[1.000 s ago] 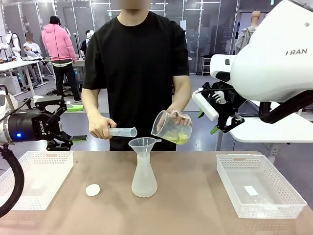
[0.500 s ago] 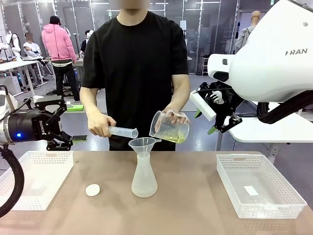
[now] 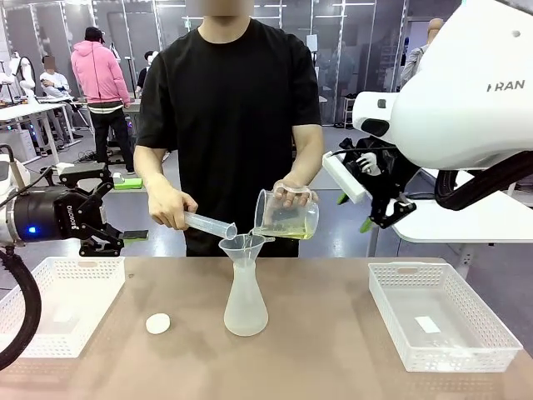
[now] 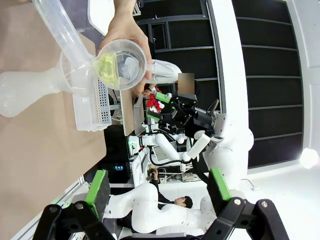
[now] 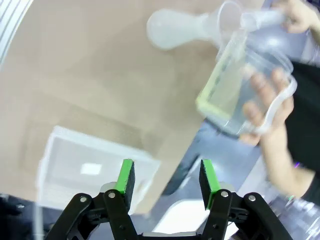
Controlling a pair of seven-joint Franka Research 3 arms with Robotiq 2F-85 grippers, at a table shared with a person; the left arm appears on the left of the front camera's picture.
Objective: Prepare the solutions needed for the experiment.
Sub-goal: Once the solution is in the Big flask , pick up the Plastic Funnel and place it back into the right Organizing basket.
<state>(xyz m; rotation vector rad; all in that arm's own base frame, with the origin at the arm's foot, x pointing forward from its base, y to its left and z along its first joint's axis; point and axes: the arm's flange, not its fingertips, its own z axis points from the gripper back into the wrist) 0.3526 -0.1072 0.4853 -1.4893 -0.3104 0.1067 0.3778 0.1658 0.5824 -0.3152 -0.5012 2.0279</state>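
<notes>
**Q:** What is at the left of the frame?

**A:** The left pincer (image 3: 112,208) hovers mid-left above a tray (image 3: 75,262), jaws spread wide and gripping nothing. A small white disc (image 3: 157,323) lies on the worktop (image 3: 333,333) just right of the tray.

**Q:** And the centre?

**A:** A frosted flask (image 3: 246,307) stands at centre frame with a funnel (image 3: 244,245) in its neck. The person's hand (image 3: 171,212) tips a cylinder (image 3: 210,224) mouth-down at the funnel's rim. The other hand (image 3: 291,194) holds a jug (image 3: 287,212) just right of it. The yellow-green solution (image 3: 290,234) sits shallow in that jug, up off the worktop.

**Q:** The right side?

**A:** The right pincer (image 3: 356,211), mid-right, hangs partly open and empty, above and left of a second tray (image 3: 400,268).
</notes>
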